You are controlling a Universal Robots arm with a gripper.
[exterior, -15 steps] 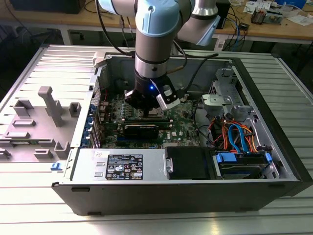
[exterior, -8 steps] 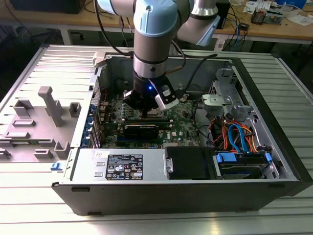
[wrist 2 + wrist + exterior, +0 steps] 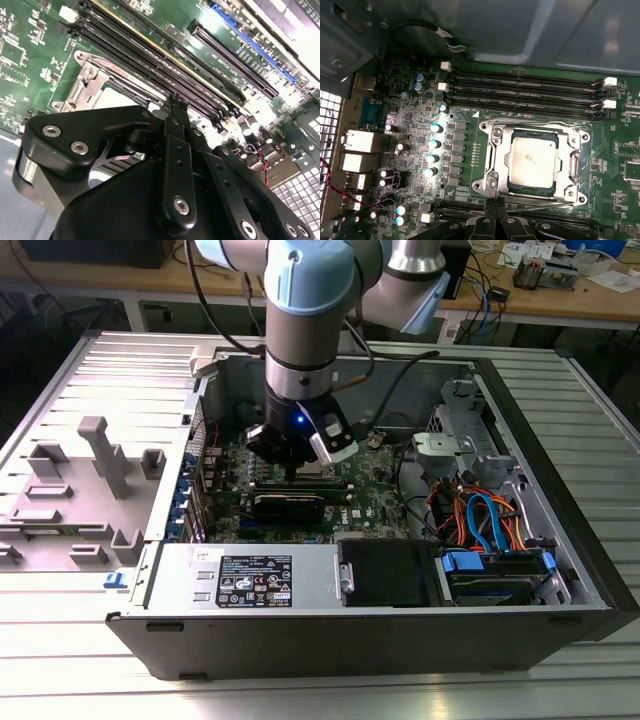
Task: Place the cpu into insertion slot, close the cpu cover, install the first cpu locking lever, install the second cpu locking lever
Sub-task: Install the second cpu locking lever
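One arm, and we are working inside the open computer case (image 3: pixel 560 540), which is lying on the slatted tabletop (image 3: pixel 320 695). We are hovering the claw (image 3: pixel 496 204) low over the motherboard (image 3: pixel 420 150), at the lower centre of the first wrist view, with its tip just beside the near edge of the insertion slot (image 3: pixel 492 137). The claw's fingers (image 3: pixel 176 107) are looking pressed together into one narrow tip and are carrying nothing.

The cpu (image 3: pixel 532 161) is already sitting in the insertion slot, at centre right of the first wrist view, silvery top up and looking flat. The cpu cover (image 3: pixel 570 165) is looking closed down around it, framing the chip. We cannot tell whether either locking lever is latched; thin metal is running along the socket edges, but hooks are not readable.

We are judging the step in hand to be lever work at the socket edge nearest the claw. To do it well we are keeping the closed tip on the lever only, clear of the long memory slots (image 3: pixel 520 90) on the far side and the second row just under the claw, pressing steadily, not scraping the board, and keeping the cover flat.

In the exterior view the claw (image 3: pixel 290 468) is sitting at frame centre, deep in the case.
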